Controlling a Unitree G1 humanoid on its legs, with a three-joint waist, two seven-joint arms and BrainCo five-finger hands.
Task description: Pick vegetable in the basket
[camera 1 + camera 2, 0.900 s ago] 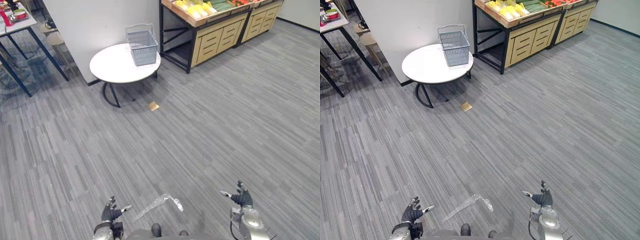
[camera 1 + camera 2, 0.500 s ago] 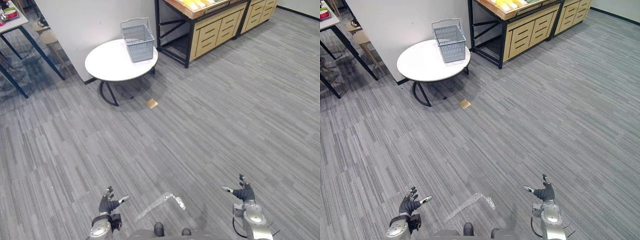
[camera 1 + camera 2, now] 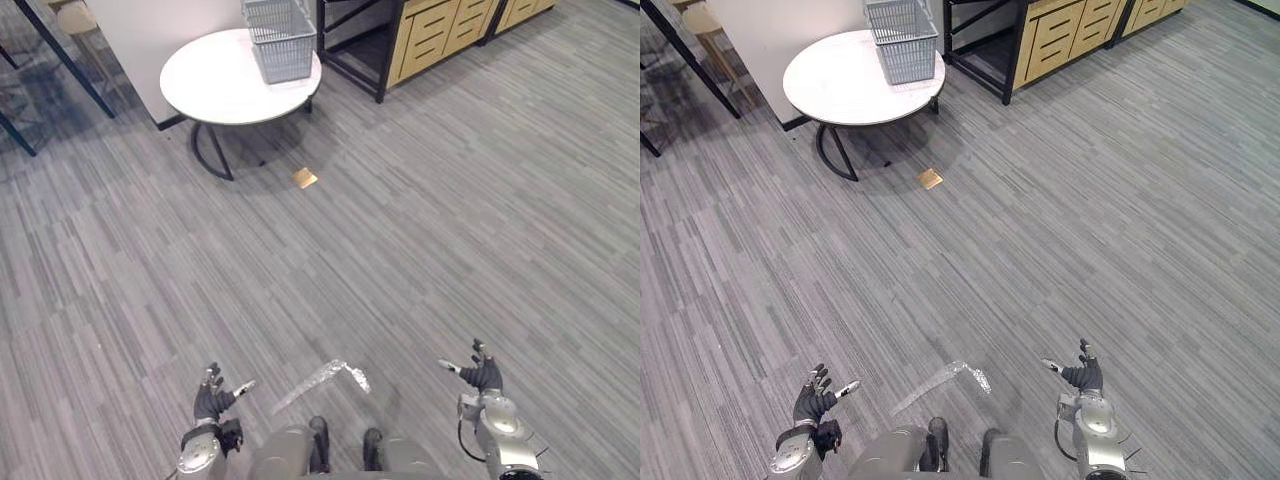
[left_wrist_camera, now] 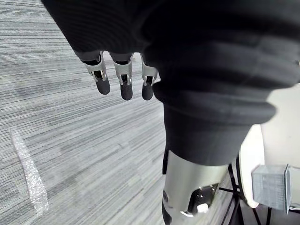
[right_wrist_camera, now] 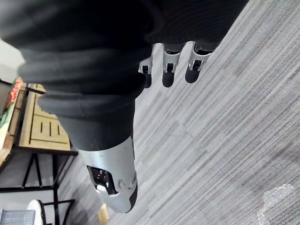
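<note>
the basket [image 3: 281, 40], grey wire mesh, stands upright at the far right edge of a round white worktop [image 3: 215, 85], well ahead of the robot and to its left. just right of the worktop is a wooden drawer stand [image 3: 440, 35] on a black frame. in the right wrist view a red and green sliver [image 5: 8, 108] shows along the top of that stand, too small to tell what it is

both hands hang low over the grey striped floor [image 3: 450, 220], well apart from the worktop and the basket. the left hand [image 3: 212, 400] is open, its fingers [image 4: 123, 86] straight and spread, the thumb out to the side, touching nothing. the right hand [image 3: 483, 375] is open in the same way, its fingers [image 5: 168, 77] relaxed over bare floor

a small tan square [image 3: 304, 178] lies on the floor just in front of the worktop. a shiny strip [image 3: 320, 378] with a bend at one end lies on the floor between the two hands. in the left wrist view the basket shows small at the rim of the worktop
</note>
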